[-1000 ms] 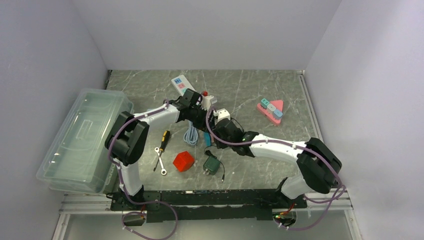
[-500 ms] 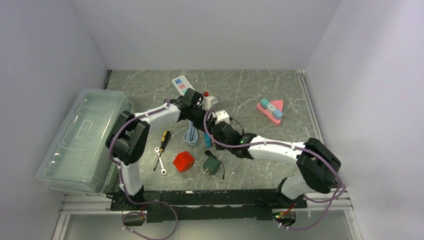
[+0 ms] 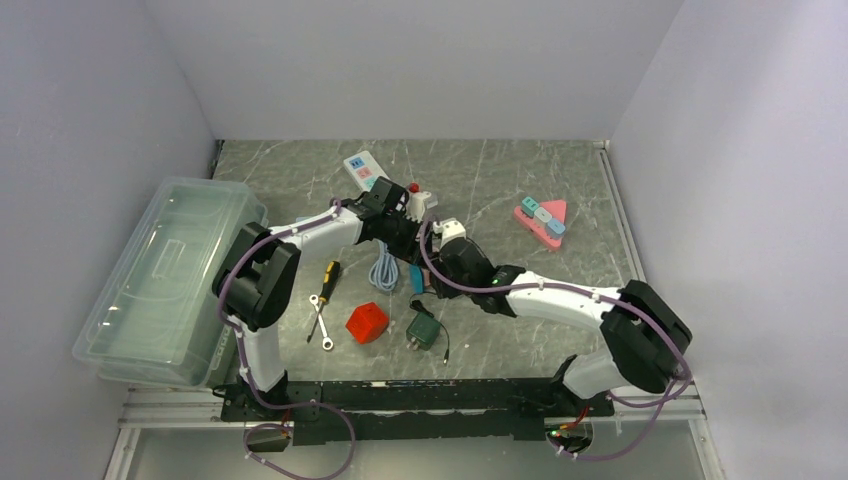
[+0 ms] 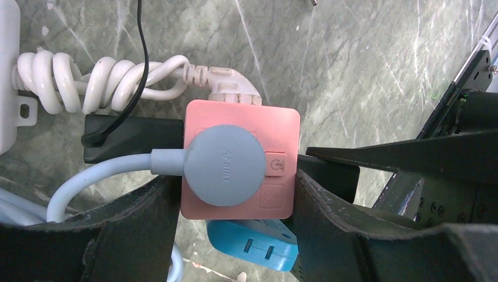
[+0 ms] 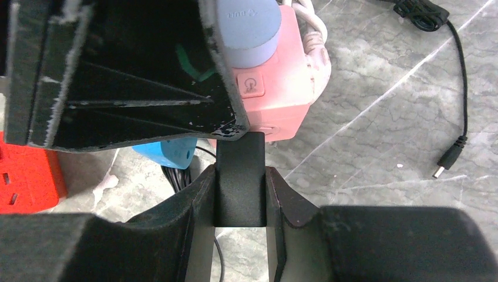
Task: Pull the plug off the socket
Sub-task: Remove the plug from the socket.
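A pink cube socket [image 4: 279,126] is clamped on two opposite sides by my left gripper [image 4: 235,194], which is shut on it. A round grey plug [image 4: 222,165] with a pale blue-grey cord sits fully in the socket's face. My right gripper [image 5: 241,176] is shut on a black bar-shaped piece [image 5: 241,158] that runs just behind the socket [image 5: 282,111]; I cannot tell what it is. In the top view both grippers meet mid-table, left [image 3: 395,222] and right [image 3: 447,245].
A blue adapter [image 4: 252,249] lies under the socket and a coiled white cord [image 4: 88,82] beside it. On the table are a red cube [image 3: 367,322], dark green charger [image 3: 421,330], screwdriver [image 3: 328,277], wrench [image 3: 320,320], white power strip [image 3: 362,168], pink toy [image 3: 541,220] and clear bin [image 3: 165,280].
Both holds are unchanged and the plug stays seated. The right arm's elbow has drifted slightly right and nearer; the joined grippers barely shifted.
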You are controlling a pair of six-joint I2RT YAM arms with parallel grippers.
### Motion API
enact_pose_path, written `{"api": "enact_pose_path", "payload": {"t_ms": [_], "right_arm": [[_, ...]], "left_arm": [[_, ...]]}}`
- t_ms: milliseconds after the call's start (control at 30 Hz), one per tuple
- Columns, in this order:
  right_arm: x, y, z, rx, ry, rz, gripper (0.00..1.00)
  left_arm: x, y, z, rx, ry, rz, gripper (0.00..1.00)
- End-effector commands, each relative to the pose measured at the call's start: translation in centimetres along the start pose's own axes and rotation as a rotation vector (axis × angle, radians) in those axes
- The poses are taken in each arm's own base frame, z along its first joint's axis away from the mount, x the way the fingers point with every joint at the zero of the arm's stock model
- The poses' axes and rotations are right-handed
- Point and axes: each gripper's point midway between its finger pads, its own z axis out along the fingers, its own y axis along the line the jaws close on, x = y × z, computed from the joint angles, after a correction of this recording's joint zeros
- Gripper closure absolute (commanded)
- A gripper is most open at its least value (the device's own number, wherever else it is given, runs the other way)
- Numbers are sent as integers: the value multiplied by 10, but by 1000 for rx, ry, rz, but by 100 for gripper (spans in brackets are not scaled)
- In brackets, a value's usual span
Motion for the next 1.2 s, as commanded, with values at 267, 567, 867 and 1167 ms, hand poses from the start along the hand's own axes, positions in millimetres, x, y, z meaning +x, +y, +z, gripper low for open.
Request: {"api": "enact_pose_path", "payload": {"t_ms": [267, 567, 867, 1167], "right_arm": [[-24, 27, -6, 162, -68, 3, 100], [-35, 17, -16, -21, -88, 73, 100], [-38, 1, -18, 2, -70, 42, 100], [-22, 15, -17, 227, -27, -11, 100]], "left_arm": [[35, 68, 5, -266, 110, -22, 65], [33, 67, 4, -248, 105, 20, 66], [34, 67, 5, -252, 113, 27, 66], [38, 74, 5, -289, 126, 12, 67]]}}
